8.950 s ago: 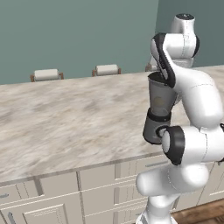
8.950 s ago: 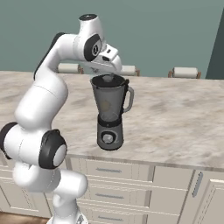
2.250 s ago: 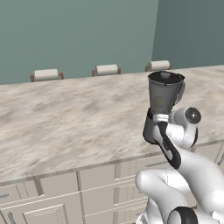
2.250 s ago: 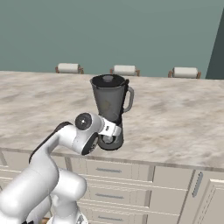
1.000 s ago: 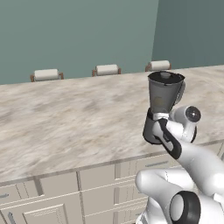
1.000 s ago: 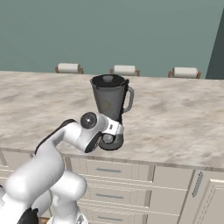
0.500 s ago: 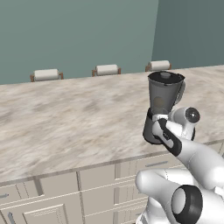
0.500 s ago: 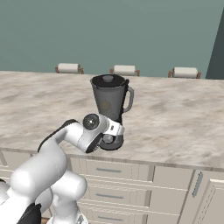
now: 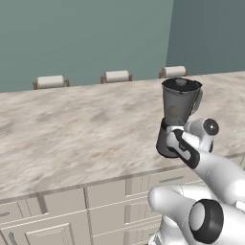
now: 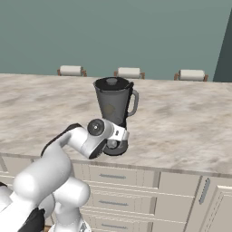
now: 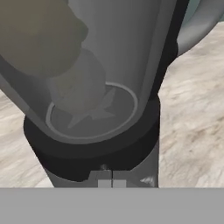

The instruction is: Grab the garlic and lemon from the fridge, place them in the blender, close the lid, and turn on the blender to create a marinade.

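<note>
Marbled beige counter (image 9: pixel 72 129) runs across both base views, cream drawers (image 10: pixel 118 179) below it, teal wall (image 9: pixel 81 38) behind, three chair backs (image 9: pixel 117 76) poking up past the far edge. Blender (image 9: pixel 178 117) stands near the front edge of the counter, grey base down, smoky jar on top widening upward, handle on its right side in the right base view. Lid (image 10: pixel 112 82) sits on the jar mouth, black disc with grey centre cap, looks seated flat. Inside the jar a dim yellowish blob, the lemon (image 11: pixel 37 37), shows high in the hand view, and a paler rounded shape under it near the blades, likely the garlic (image 11: pixel 76 85); both blurred through the smoky wall, edges not clear. Gripper (image 10: pixel 117 144) is low, right against the blender base at its front, wrist bent in from the left in the right base view. From the left base view the hand covers the lower front of the base. Hand view looks straight at the base and jar bottom from very close; only small pale tips (image 11: pixel 108 183) show at the bottom edge, touching or nearly touching each other, so the claw reads as closed or almost closed, cannot tell for sure whether it pinches the knob. Knob itself shows just below the hand in the right base view.
</note>
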